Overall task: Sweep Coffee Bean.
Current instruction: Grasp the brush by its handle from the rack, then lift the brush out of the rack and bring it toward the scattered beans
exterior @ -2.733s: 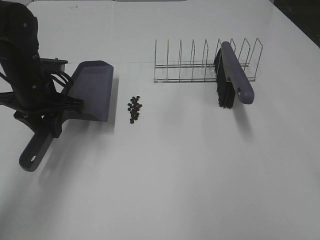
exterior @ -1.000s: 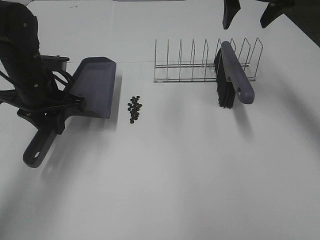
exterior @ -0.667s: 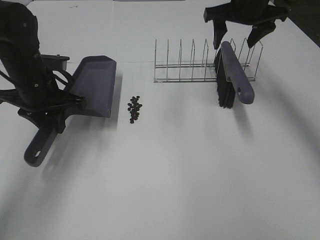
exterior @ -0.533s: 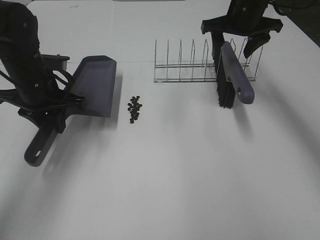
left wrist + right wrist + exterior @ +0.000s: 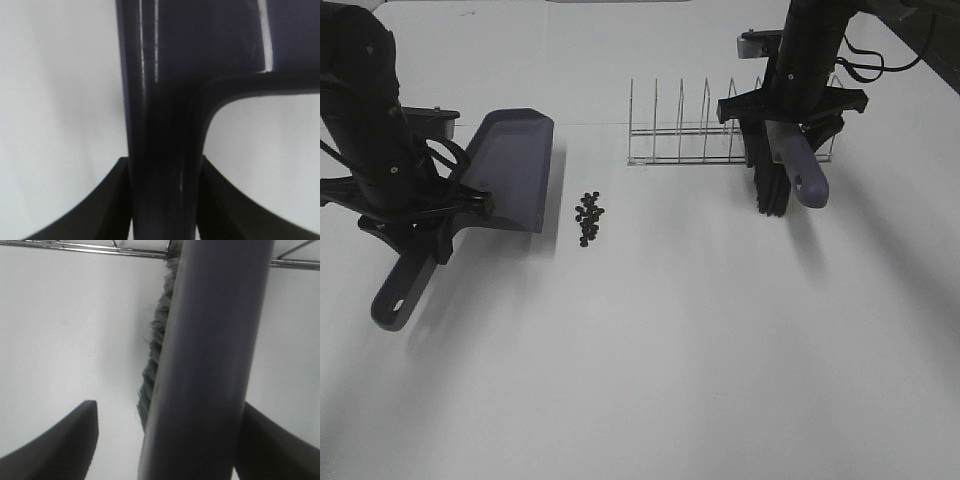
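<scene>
Overhead and wrist views, sweeping task. The beans (image 5: pixel 588 218) lie as a small loose cluster on the desk (image 5: pixel 720 350), just beside the open lip of the dustpan (image 5: pixel 510 170) but not touching it. The cluster's long axis runs roughly parallel to that lip.

The left claw (image 5: pixel 163 170) is clamped on the dustpan's handle, one finger pressed against each side. The pan's mouth faces the beans.

The right claw (image 5: pixel 169 415) is spread wide and straddles the back of the brush (image 5: pixel 790 150), not closed on it; a clear gap shows on at least one side. The brush leans in a slot short of the right end of the wire rack (image 5: pixel 690 130), its long axis running from the rack toward the desk's near edge.

The beans lie well apart from the right claw, toward the robot's left, with bare desk between. The left arm is by far the nearer to them.

Judged step: grasping the brush. Once it is held, the sweep would likely run leftward across the beans into the pan.
</scene>
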You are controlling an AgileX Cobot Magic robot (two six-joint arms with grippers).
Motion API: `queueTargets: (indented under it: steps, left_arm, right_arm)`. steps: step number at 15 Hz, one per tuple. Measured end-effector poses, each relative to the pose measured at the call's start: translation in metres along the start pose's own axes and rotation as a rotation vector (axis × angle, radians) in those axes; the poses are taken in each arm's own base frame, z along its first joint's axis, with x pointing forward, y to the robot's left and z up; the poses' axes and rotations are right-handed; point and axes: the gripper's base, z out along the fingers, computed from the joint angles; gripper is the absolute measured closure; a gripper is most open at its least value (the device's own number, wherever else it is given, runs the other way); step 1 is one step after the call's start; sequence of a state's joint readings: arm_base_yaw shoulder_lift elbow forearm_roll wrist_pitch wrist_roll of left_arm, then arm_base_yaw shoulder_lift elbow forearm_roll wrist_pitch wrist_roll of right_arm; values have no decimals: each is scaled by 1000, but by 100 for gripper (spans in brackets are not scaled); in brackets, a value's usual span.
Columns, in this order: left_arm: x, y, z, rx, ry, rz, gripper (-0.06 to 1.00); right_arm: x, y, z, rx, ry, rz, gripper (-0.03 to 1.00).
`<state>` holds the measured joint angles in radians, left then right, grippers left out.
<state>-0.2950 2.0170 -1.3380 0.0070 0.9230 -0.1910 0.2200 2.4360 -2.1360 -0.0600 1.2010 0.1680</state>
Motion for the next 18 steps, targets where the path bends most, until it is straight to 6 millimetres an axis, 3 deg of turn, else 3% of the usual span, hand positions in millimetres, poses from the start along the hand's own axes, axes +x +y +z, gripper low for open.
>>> queueTargets:
  steps: [4, 12, 15, 18]
  left_arm:
    - [0, 0, 0, 0, -1, 0, 60]
    - [0, 0, 0, 0, -2, 0, 60]
    - [0, 0, 0, 0, -2, 0, 60]
    - [0, 0, 0, 0, -2, 0, 60]
  right_arm:
    - [-3, -1, 1, 8, -32, -2, 61]
    - [-3, -5, -5, 51, -38, 7, 65]
    - [-10, -6, -36, 51, -92, 18, 65]
    - [-18, -8, -81, 33, -213, 29, 65]
